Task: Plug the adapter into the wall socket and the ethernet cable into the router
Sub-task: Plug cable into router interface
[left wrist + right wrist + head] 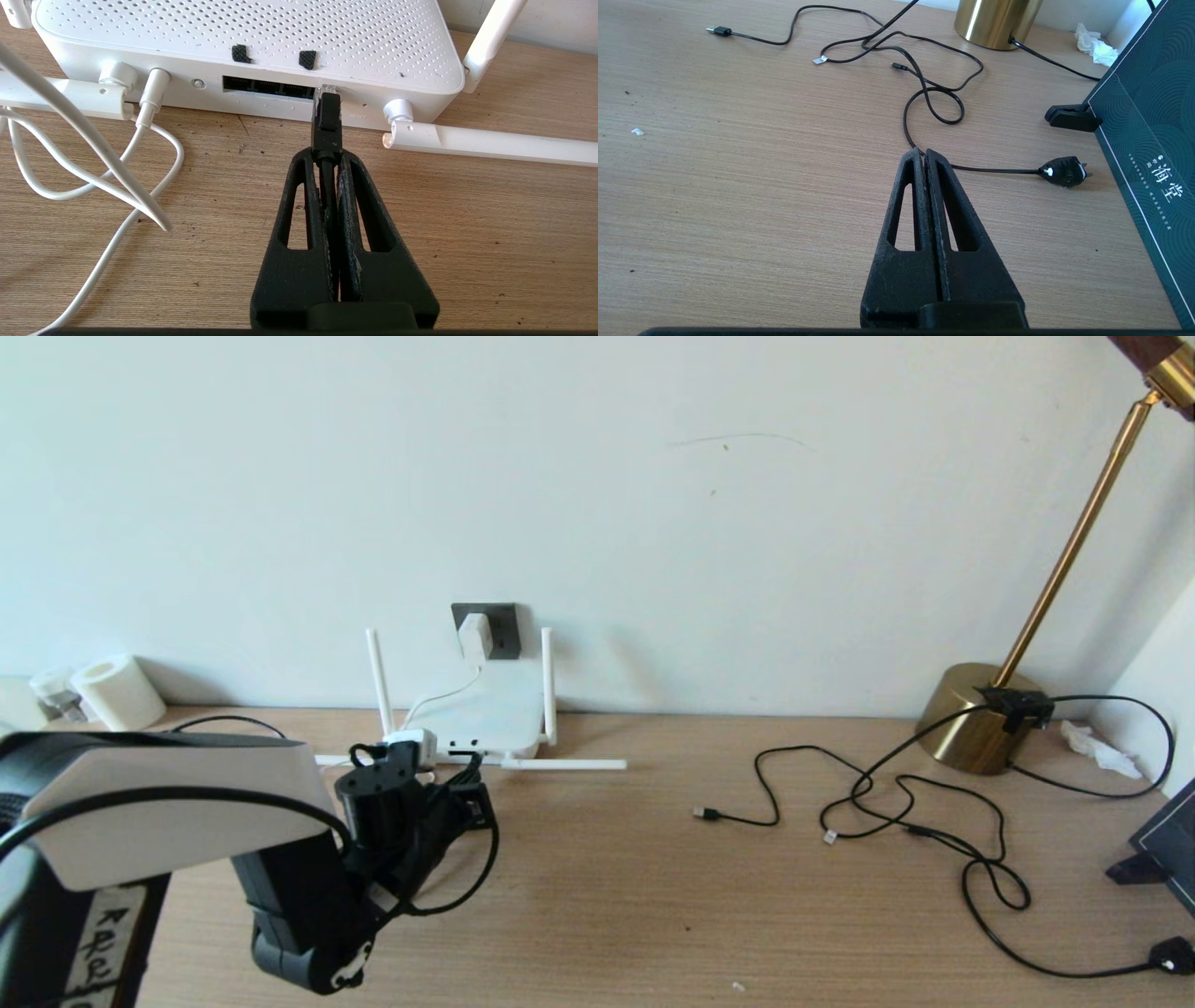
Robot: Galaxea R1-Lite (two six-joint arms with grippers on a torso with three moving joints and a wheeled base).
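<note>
At twelve o'clock of left gripper [327, 156], clamped on ethernet cable [325, 122] behind its plug, aligning tip with router [243, 32] ports; right gripper [923, 156] shut, empty.

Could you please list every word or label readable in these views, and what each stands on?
"海堂": pale characters on the dark green box; smaller print beside them is too small to read.
"RESET", faint: on the router edge, barely legible.
Handwriting on the left arm's white label: unreadable.

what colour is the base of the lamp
Shiny gold, like brass; the lamp base shows best in the head view.
</note>
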